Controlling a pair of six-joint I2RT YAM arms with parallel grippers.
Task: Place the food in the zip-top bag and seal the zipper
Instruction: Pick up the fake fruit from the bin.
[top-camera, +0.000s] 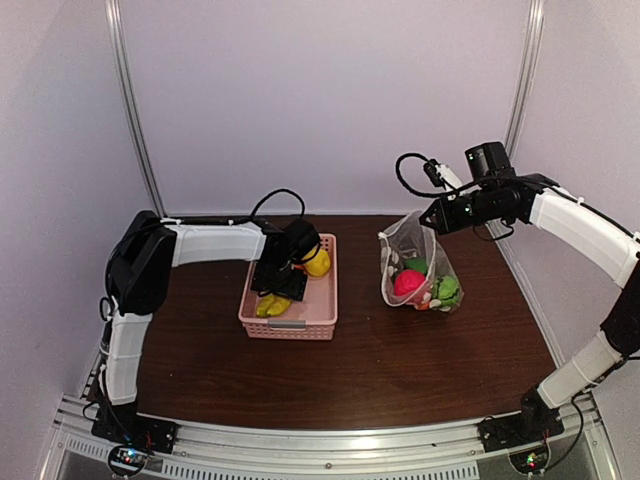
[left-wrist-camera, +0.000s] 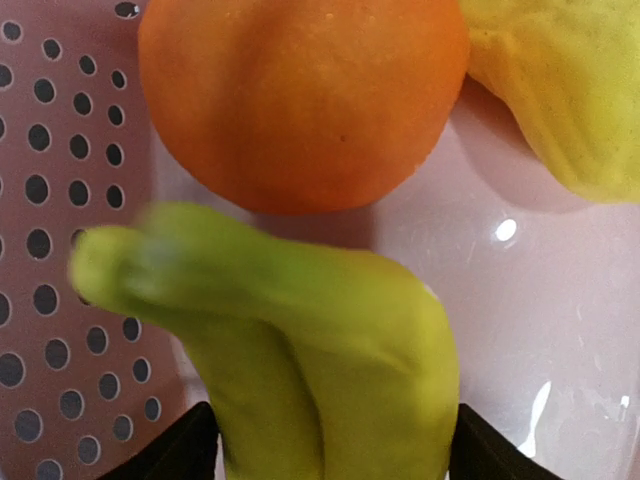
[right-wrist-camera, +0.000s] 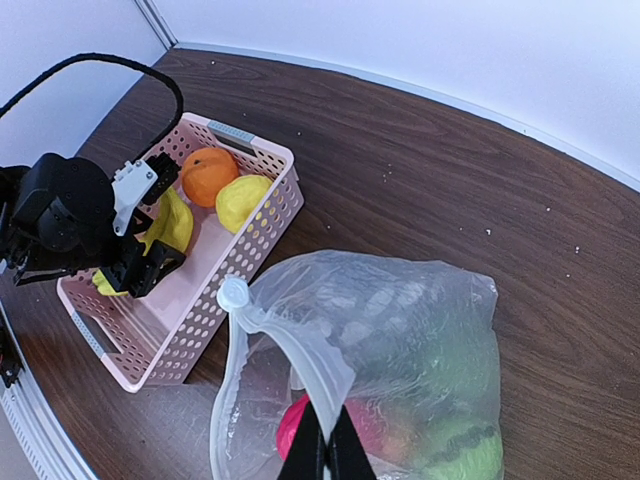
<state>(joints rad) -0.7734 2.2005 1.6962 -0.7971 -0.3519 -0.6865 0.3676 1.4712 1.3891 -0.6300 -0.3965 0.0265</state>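
Reaching down into the pink basket, my left pincer is straddling the yellow-green banana. Its dark fingers are standing wide, one against each flank of the fruit, and I cannot tell whether they are pressing or only touching. The basket's perforated wall is running close along the banana's left side, so room is tight there. To the right, smooth pink floor is showing beside the fruit. The orange is sitting just beyond the banana's stem end, and the yellow piece is lying just beside the orange toward the far right corner.

My right pincer is clamping flat on the mouth edge of the zip-top bag, holding that edge up off the table while the belly is sagging onto the wood. The zipper is curving away from my closed tips around a gaping mouth that is facing the basket. The red ball and green pieces are lying inside at the bottom. A band of brown tabletop is separating the bag from the basket's right rim, and the bag is sitting near the table's back edge.
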